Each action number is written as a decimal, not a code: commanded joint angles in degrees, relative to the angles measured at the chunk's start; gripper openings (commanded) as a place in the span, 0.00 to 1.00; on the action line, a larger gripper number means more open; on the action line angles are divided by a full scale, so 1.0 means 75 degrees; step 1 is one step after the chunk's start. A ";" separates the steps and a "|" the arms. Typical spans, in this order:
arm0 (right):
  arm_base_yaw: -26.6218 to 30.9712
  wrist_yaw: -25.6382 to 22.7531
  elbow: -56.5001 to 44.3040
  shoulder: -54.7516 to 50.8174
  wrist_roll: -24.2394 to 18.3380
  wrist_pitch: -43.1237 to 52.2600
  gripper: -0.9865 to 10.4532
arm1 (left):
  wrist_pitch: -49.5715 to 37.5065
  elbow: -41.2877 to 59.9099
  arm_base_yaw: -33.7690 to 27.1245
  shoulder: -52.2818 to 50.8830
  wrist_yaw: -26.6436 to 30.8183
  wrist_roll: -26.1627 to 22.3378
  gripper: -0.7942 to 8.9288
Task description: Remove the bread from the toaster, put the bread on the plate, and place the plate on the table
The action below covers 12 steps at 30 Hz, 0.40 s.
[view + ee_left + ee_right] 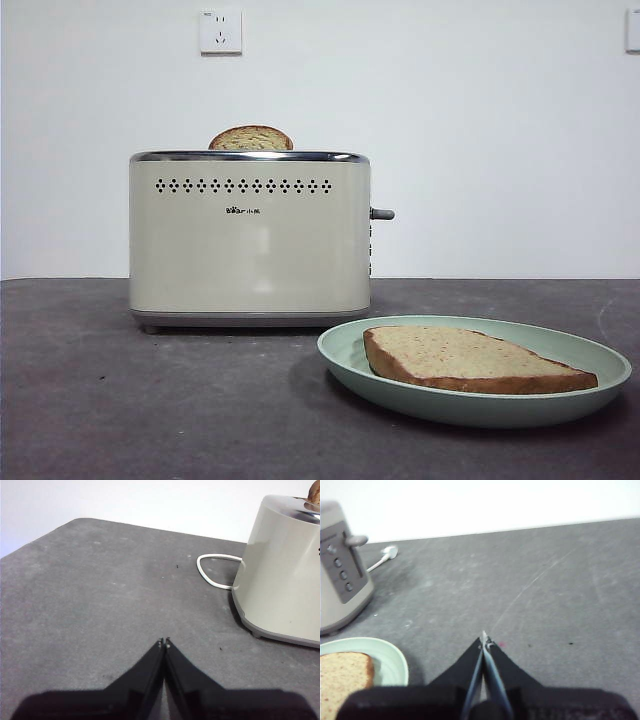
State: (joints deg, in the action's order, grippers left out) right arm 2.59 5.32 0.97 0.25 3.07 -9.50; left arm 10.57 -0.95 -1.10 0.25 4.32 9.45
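**Black jaws closed and empty; slice lies on the green plate**

Black and pressed tip to tip, the left gripper [164, 641] holds nothing and hangs over bare table, with the boxy cream-beige toaster [280, 570] off to one side, its far edge cut off by the frame. A white cord [212, 572] loops on the table beside the toaster's base, its end hidden behind the body. The right gripper [484, 639] is likewise closed on nothing, above the broad, dark grey-brown matte table [530, 580]. Near it, only a part of the shallow, pale mint-green round plate [390, 657] shows in the right wrist view, and the brown-crusted, speckled slice of bread [342, 680] on it is cropped at the picture's edge.

From the front, neither arm is visible. The bread lies flat in the plate, which rests on the table just in front of the toaster's lever end. A second slice's domed top [251, 138] pokes from the toaster slot; the rest is hidden inside.
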 commanded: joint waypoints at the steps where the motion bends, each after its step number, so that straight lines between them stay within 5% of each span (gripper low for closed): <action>1: 0.0003 -0.0268 -0.0090 -0.0020 -0.0137 -0.0134 0.09 | -0.0055 0.0102 -0.0015 -0.0017 0.0006 -0.0070 0.08; 12: 0.0000 -0.0335 -0.0087 -0.0020 -0.0114 -0.0111 0.09 | -0.0052 0.0102 -0.0017 -0.0017 0.0003 -0.0070 0.08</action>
State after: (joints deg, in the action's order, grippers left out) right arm 2.59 2.96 0.97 0.23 2.52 -9.87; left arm 10.59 -0.95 -1.10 0.25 4.32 9.45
